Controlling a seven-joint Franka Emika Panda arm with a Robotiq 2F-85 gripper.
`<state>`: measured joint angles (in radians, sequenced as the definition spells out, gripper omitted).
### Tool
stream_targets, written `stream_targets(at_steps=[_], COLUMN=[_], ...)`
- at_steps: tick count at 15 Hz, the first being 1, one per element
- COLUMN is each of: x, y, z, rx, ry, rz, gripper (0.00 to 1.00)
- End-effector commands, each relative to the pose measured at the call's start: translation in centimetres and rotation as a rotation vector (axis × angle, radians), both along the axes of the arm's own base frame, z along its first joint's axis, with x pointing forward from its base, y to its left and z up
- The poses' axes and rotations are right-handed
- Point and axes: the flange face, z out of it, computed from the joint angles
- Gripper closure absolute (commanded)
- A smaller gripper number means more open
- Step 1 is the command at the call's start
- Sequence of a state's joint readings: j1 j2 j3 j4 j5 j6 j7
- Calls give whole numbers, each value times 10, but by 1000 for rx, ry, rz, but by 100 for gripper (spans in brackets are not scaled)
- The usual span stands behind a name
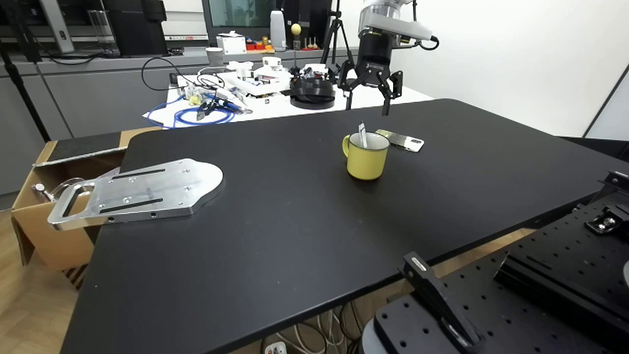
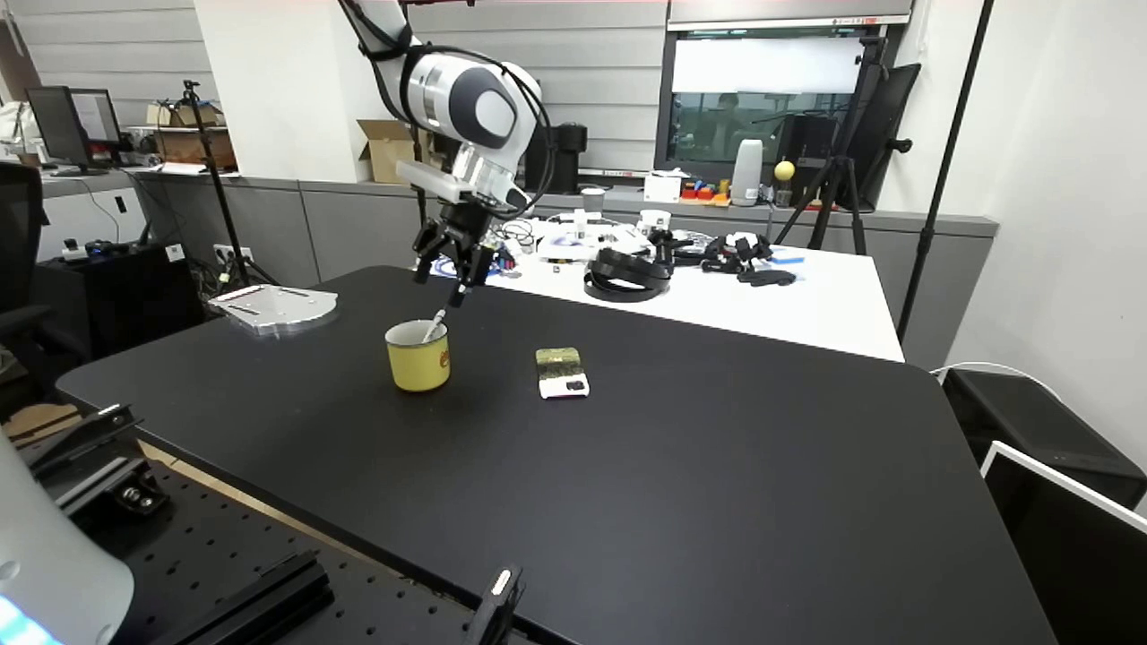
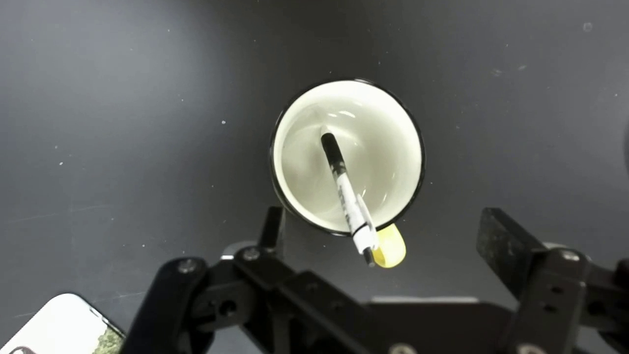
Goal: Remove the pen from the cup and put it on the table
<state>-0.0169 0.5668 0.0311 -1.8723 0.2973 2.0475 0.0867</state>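
Note:
The mustard-yellow cup (image 1: 366, 164) stands upright on the black table (image 1: 275, 246); it also shows in an exterior view (image 2: 418, 365) and from above in the wrist view (image 3: 388, 142). The pen (image 3: 350, 199) leans inside the cup, with its dark end on the cup's floor. Its white clip end sticks out over the rim beside the yellow handle; the pen also shows in both exterior views (image 1: 362, 135) (image 2: 435, 327). My gripper (image 3: 382, 216) is open and empty, above and apart from the pen and cup. Its fingers show in both exterior views (image 1: 367, 105) (image 2: 440, 287).
A phone-like oblong (image 2: 562, 374) lies flat near the cup; it shows at the lower left in the wrist view (image 3: 59, 329). A silver metal plate (image 1: 147, 189) lies at the table's edge. A white table (image 2: 806, 309) with cables and parts stands behind.

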Motion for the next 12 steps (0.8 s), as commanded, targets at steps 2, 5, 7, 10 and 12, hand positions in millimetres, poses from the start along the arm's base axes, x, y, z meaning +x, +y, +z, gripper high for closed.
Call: stream_targets(at_steps=[2, 5, 7, 10, 12], x=[9, 10, 10, 10, 9], y=[1, 4, 6, 8, 9], z=[-2, -2, -3, -7, -10], rx=[28, 36, 38, 40, 38], ry=[-56, -76, -82, -90, -97], rz=[-4, -1, 1, 2, 4], gripper=[0, 0, 0, 0, 0])
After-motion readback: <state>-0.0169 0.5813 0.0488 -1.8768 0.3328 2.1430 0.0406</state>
